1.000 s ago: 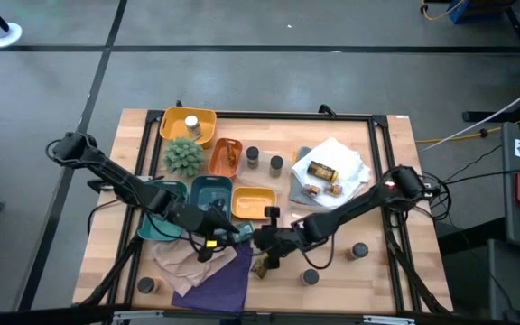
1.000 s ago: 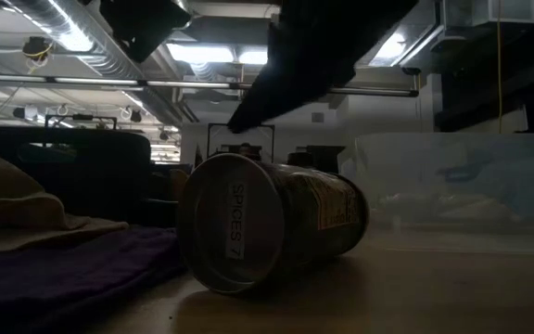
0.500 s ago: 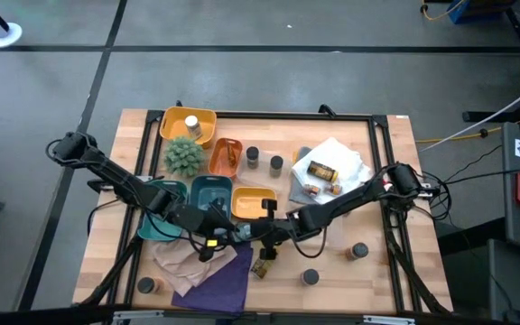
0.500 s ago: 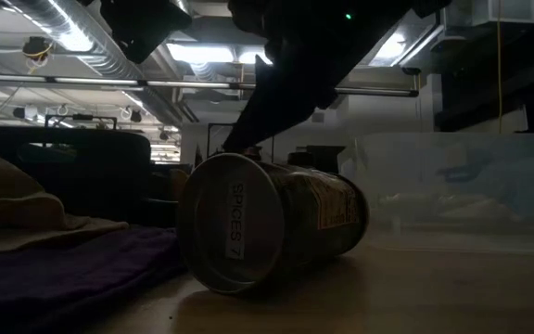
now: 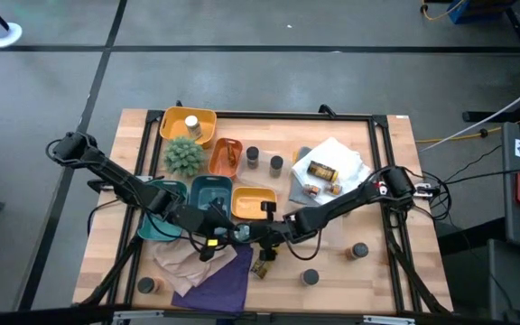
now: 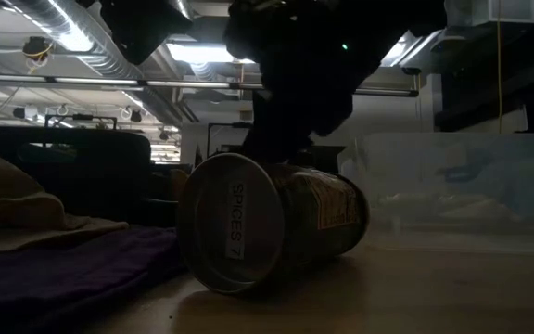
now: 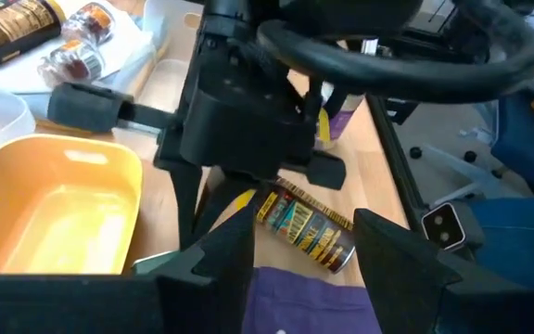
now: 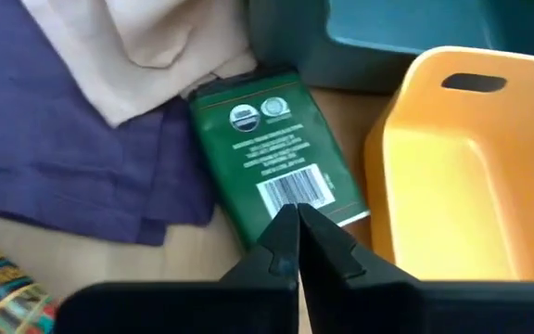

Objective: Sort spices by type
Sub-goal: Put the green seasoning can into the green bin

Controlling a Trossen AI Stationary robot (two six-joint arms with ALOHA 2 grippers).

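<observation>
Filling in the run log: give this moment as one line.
right gripper: shut, above green packet | left gripper: open, near lying spice jar | yellow tray: empty

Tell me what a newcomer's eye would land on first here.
In the low view, a spice jar lying on its side, labelled SPICES 7, fills the foreground beside a purple cloth. From above, both arms meet mid-table near the front: the right gripper, jaws shut, points at a green packet beside the yellow tray, with the left gripper alongside.
</observation>
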